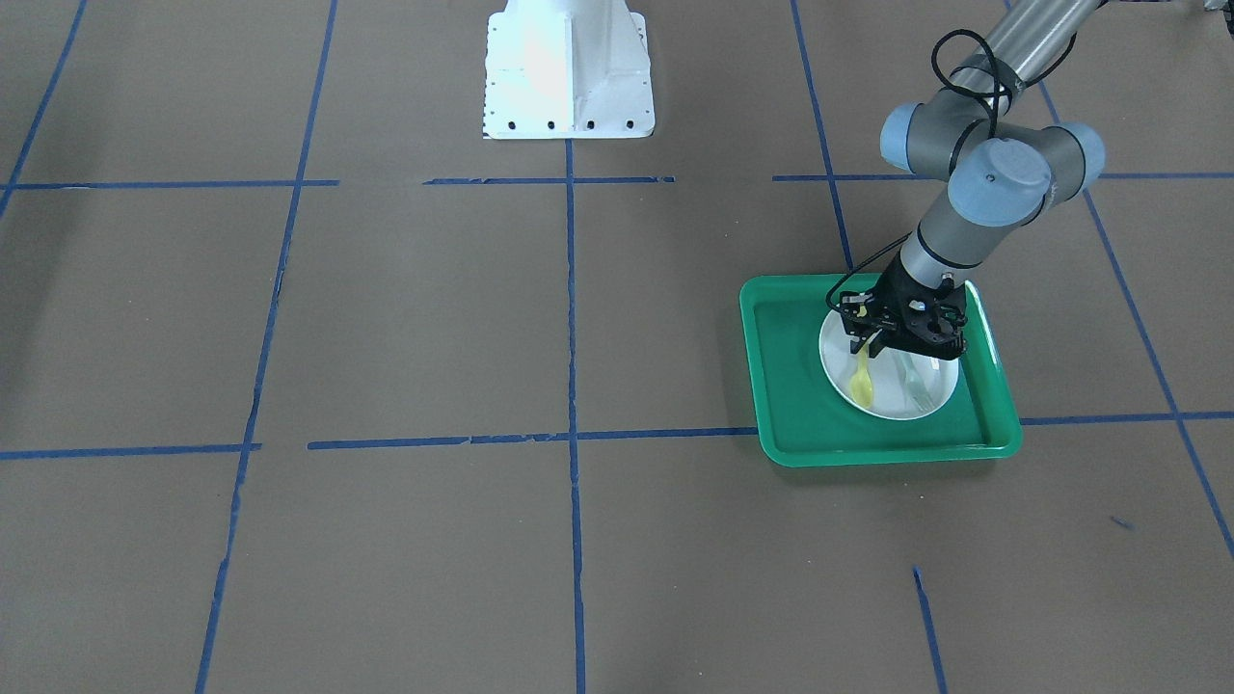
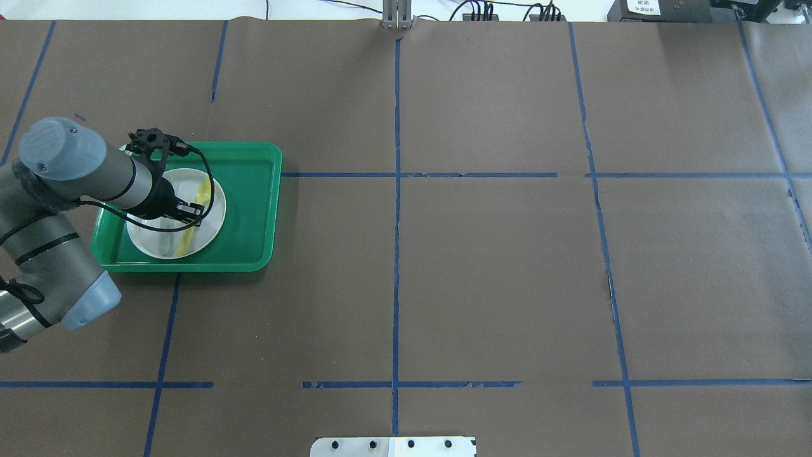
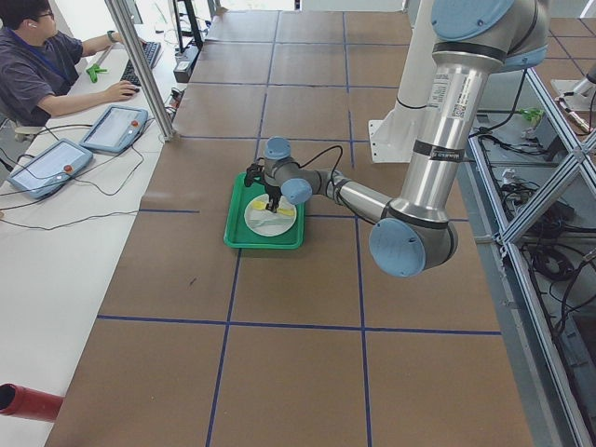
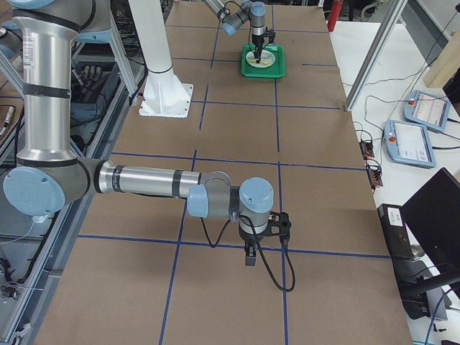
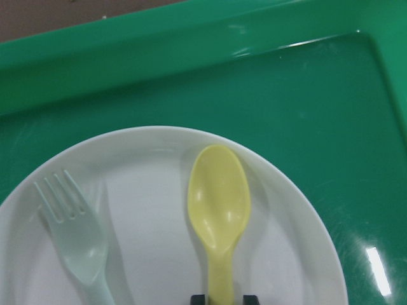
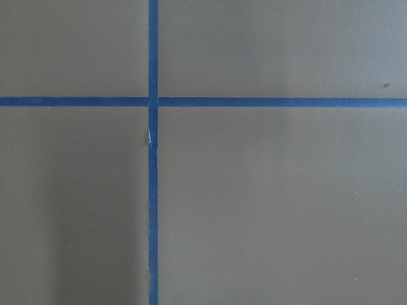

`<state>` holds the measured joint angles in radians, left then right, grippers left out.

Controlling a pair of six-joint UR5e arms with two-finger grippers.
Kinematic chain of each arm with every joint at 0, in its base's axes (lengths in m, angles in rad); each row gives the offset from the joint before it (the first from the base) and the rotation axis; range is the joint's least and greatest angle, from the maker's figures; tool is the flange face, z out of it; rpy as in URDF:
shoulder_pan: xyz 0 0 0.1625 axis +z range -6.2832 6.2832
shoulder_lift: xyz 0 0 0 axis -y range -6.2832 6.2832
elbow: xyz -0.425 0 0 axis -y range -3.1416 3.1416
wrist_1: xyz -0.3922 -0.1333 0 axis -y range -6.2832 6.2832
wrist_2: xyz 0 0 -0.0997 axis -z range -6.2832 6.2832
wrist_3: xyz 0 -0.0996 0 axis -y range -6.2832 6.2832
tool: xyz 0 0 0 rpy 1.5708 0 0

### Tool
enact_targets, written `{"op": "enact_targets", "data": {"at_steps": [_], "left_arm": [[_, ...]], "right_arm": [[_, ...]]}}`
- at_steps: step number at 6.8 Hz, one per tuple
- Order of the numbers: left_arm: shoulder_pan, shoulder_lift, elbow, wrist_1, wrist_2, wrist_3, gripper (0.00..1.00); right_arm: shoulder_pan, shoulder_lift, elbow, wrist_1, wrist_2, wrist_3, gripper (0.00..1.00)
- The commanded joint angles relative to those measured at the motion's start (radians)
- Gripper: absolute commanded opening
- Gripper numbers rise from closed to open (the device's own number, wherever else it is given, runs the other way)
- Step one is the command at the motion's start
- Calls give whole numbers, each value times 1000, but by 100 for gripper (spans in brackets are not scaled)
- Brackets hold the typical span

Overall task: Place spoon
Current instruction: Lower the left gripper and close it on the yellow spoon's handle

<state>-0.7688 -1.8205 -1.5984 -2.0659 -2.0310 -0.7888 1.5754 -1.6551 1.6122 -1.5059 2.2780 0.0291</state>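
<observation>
The yellow spoon (image 5: 219,203) lies bowl up on the white plate (image 5: 146,190), to the right of a pale grey-green fork (image 5: 76,241). The plate sits in the green tray (image 5: 305,95). My left gripper (image 5: 224,298) is low over the plate, its fingertips close on either side of the spoon's handle, still closing on it. In the front view the gripper (image 1: 861,345) stands over the spoon (image 1: 863,381) and the plate (image 1: 930,395). My right gripper (image 4: 249,259) shows only in the exterior right view, far from the tray; it is empty, but I cannot tell whether it is open or closed.
The tray (image 2: 254,190) sits at the table's left side in the overhead view. Brown paper with blue tape lines covers the table (image 2: 495,273). The right arm's white base (image 1: 569,72) stands at the robot's edge. An operator (image 3: 37,65) sits beyond the far side.
</observation>
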Motion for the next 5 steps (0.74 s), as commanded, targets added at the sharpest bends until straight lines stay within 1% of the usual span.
{"op": "enact_targets", "data": {"at_steps": [1, 2, 3, 4, 5], "left_arm": [[-1, 1, 2, 1, 0, 2, 32], [0, 1, 3, 1, 0, -3, 29], [0, 0, 0, 1, -2, -6, 18], [-3, 3, -8, 4, -8, -7, 1], [-15, 6, -26, 9, -11, -7, 0]], "right_arm": [[0, 0, 0, 1, 0, 0, 100], [0, 0, 0, 1, 0, 0, 100], [0, 0, 0, 1, 0, 0, 100], [0, 1, 0, 1, 0, 0, 100], [0, 0, 0, 1, 0, 0, 100]]}}
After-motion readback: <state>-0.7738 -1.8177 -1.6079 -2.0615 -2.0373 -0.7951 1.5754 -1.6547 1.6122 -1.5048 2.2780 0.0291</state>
